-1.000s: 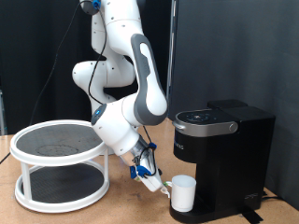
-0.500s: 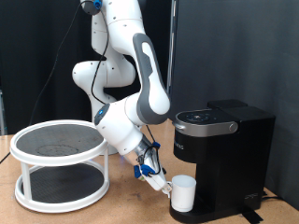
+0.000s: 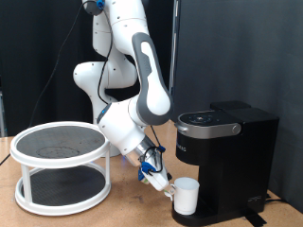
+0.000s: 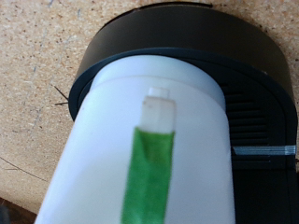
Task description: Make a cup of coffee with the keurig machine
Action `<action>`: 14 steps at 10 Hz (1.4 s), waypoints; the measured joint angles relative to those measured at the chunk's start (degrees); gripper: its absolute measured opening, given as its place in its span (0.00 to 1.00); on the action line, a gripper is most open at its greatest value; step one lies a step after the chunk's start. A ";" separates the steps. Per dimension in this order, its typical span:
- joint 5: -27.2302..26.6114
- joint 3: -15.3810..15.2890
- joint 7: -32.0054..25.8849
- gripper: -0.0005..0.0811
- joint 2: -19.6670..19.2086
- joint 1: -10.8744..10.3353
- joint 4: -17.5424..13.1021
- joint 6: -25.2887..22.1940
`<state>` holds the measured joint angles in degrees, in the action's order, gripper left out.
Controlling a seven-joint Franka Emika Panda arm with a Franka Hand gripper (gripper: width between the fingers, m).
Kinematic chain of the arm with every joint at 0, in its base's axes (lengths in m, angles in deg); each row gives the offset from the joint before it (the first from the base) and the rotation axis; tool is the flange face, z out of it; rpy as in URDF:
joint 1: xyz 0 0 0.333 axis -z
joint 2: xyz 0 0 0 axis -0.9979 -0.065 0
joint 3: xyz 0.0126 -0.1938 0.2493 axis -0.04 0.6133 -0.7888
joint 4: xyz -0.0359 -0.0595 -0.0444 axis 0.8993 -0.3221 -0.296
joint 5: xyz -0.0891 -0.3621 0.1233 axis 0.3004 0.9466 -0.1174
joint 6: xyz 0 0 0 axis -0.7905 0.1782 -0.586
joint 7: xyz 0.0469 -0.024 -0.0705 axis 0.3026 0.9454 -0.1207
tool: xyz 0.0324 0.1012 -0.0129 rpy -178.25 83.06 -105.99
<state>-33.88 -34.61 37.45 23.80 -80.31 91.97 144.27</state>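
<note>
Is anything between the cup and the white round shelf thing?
Yes, in the exterior view the gripper sits between the cup and the white round rack, right at the cup.

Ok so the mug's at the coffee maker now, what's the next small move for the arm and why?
Probably nudge the cup a little further onto the base. The cup already stands on the round drip base of the keurig machine, under its brew head, and the gripper is at the cup's side by the green-marked handle. The fingers are open, not clamped on the cup, so push slowly.
</note>
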 joint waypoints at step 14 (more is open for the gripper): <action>4.99 0.01 10.11 0.91 -0.39 0.56 -1.52 -7.36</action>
<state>-28.88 -34.60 47.56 23.41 -79.75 90.45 136.91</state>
